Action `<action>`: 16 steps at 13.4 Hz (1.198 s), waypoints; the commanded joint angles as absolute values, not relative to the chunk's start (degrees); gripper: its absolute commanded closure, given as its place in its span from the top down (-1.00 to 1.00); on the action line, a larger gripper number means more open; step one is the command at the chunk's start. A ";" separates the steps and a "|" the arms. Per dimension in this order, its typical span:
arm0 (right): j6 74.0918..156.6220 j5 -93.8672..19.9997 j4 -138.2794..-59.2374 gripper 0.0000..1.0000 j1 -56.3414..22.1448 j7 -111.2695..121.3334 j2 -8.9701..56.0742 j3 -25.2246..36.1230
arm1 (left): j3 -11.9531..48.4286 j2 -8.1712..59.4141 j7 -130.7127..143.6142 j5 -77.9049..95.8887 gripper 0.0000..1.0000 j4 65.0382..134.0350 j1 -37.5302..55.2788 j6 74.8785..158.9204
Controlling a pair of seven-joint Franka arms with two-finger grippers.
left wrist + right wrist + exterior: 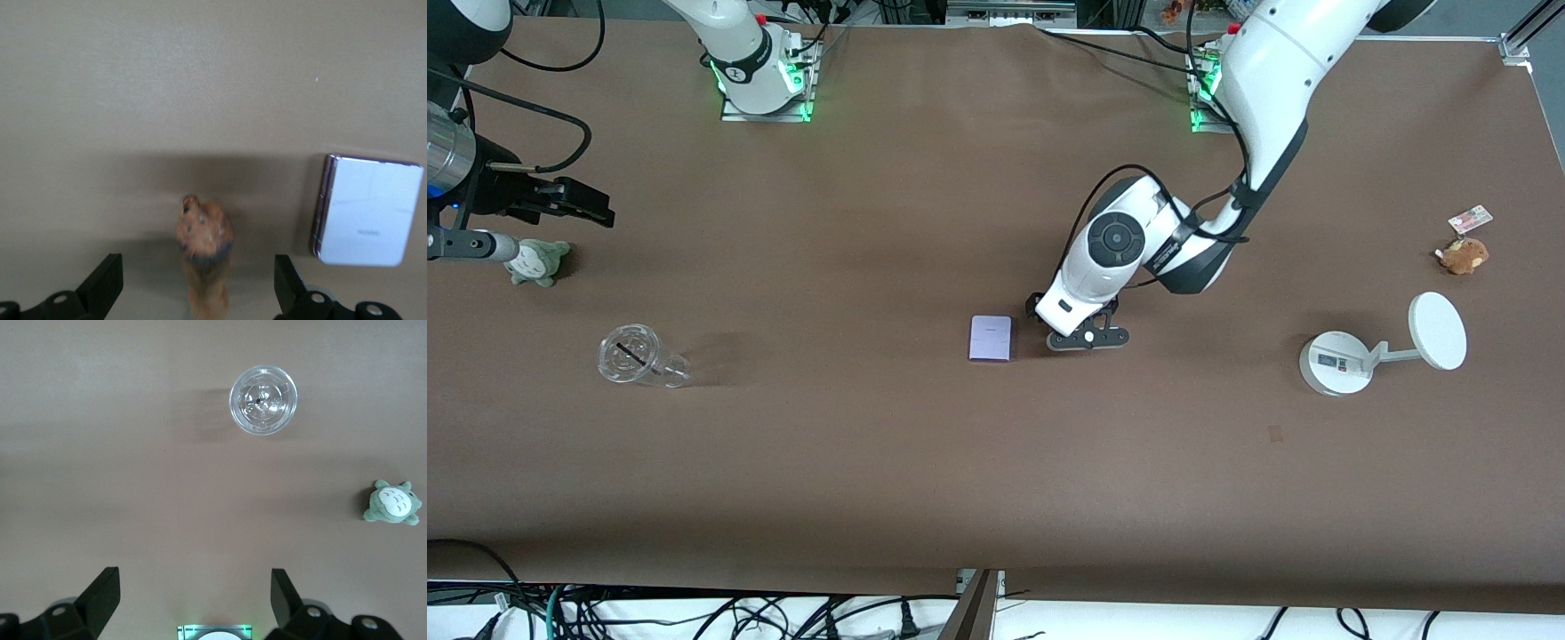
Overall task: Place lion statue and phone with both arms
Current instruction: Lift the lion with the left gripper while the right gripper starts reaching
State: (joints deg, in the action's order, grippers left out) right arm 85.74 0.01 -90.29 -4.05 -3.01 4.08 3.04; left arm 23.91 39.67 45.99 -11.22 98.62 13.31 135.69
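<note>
The lion statue (pixel 203 250) is a small reddish-brown figurine that stands on the brown table between the wide-open fingers of my left gripper (pixel 197 270), with neither finger touching it. In the front view my left gripper (pixel 1087 338) is down at the table's middle and hides the statue. The phone (pixel 991 338), a flat pale lavender rectangle, lies just beside that gripper toward the right arm's end; it also shows in the left wrist view (pixel 367 210). My right gripper (pixel 583 206) is open and empty, held above the table at the right arm's end; it shows in the right wrist view (pixel 193 583).
A clear plastic cup (pixel 640 357) stands upright and a green plush (pixel 538 260) sits near the right gripper. At the left arm's end are a white round-based stand (pixel 1343 360), a brown plush (pixel 1464 253) and a small card (pixel 1469 218).
</note>
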 commanded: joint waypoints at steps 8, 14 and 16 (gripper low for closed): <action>84.46 0.35 -89.30 1.00 -5.09 -3.34 5.44 2.72 | 24.08 39.56 46.32 -12.83 -0.67 97.12 11.96 135.36; 85.52 0.44 -88.86 0.96 -9.48 -5.08 6.67 2.72 | 24.17 28.48 39.07 -12.57 -0.65 96.42 1.17 117.79; 87.09 0.61 -88.68 0.96 -13.34 -11.22 7.90 2.72 | 24.08 27.86 28.79 -12.48 -0.61 96.50 -4.11 116.11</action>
